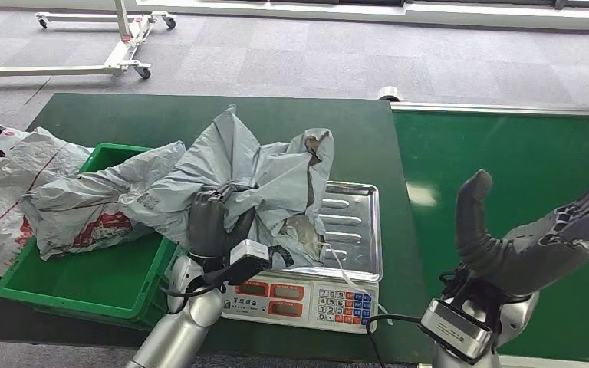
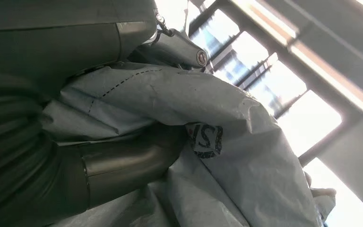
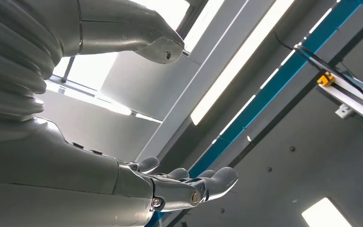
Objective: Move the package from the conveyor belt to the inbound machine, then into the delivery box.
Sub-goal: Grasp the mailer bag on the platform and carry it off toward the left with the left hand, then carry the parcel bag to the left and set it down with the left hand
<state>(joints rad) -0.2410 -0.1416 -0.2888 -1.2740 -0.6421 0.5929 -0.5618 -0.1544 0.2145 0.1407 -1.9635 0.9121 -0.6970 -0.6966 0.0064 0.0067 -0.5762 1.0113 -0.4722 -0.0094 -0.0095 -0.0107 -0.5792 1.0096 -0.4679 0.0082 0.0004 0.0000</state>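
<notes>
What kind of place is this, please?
Probably a parcel-sorting station in a warehouse or test lab: a green conveyor belt, a weighing scale with keypad, and grey mailer bags over a green crate. The left hand grips one bag.

Parcel-sorting or logistics test area, indoors. Green conveyor belt (image 1: 521, 176) at right of the frame, a weighing scale (image 1: 330, 261) with steel tray and keypad at lower center on a dark green surface (image 1: 161, 119), green plastic crate (image 1: 84, 284) at lower left holding grey mailer bags (image 1: 84, 203). Grey carpet tiles (image 1: 314, 54) and a wheeled white stand (image 1: 115, 46) at upper left.
</notes>
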